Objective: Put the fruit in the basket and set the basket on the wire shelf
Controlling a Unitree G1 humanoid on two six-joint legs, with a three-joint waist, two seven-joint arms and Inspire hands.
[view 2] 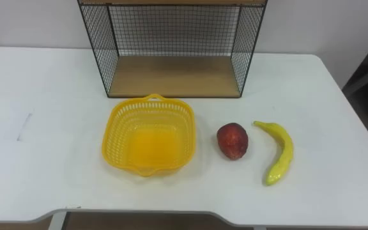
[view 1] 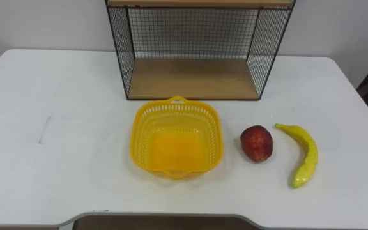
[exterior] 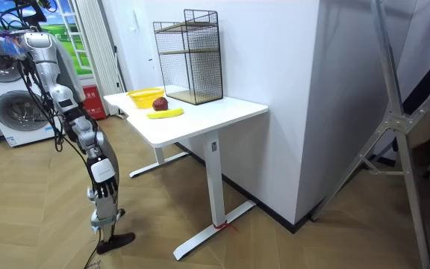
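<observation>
An empty yellow plastic basket (view 1: 143,137) sits at the middle of the white table (view 1: 56,96), one handle toward the wire shelf (view 1: 193,78). The shelf stands right behind it, with black mesh sides, an open front and a bare wooden bottom board. Right of the basket lies a red apple (view 1: 256,143). Further right lies a curved yellow banana (view 1: 305,155). Both fruits rest on the tabletop, apart from each other and from the basket. In the room view I stand at the table's long side on the room view's left, facing the basket (exterior: 145,97) and shelf (exterior: 189,63).
The table's near edge (view 1: 171,217) runs close below the basket. A faint mark (view 1: 43,130) shows on the tabletop's left part. In the room view, washing machines (exterior: 6,112) stand behind me and a metal stand (exterior: 394,127) is at the room view's right.
</observation>
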